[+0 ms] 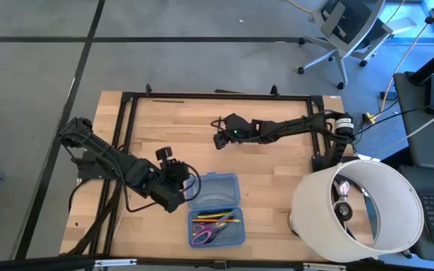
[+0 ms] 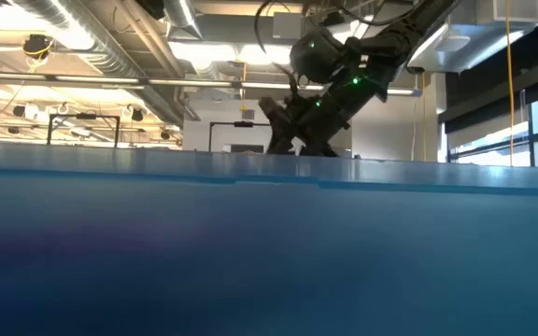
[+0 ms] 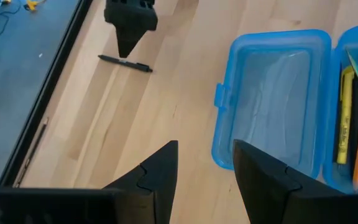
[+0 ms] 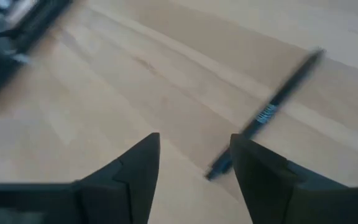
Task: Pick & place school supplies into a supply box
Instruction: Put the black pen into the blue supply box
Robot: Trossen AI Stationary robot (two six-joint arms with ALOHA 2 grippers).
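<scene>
Two arms: shown over a butcher-block table (image 1: 277,181) bounded by a black frame.
Right gripper (image 1: 218,141): held low over the table's far-centre area; fingers spread apart, nothing gripped.
Black pen (image 3: 125,63): lying flat on bare wood directly beneath the right gripper's tips; seen just past the right fingers (image 4: 253,174) in the right wrist view, one end nearest them, not between them.
Left gripper (image 1: 189,183): set at the supply box's left edge near the table's front; fingers (image 3: 160,180) parted with only bare wood between them, nothing gripped.
Supply box (image 1: 215,210): open and flat near the front edge; the far half is seen empty, the near half holds the collected items.
Contents: yellow and orange pencils (image 1: 218,217) and purple-handled scissors (image 1: 206,235) are laid inside the near half.
White drum (image 1: 356,207): placed at the front right corner, well apart from the box.
Open room: bare wood is left between the pen and the box.
</scene>
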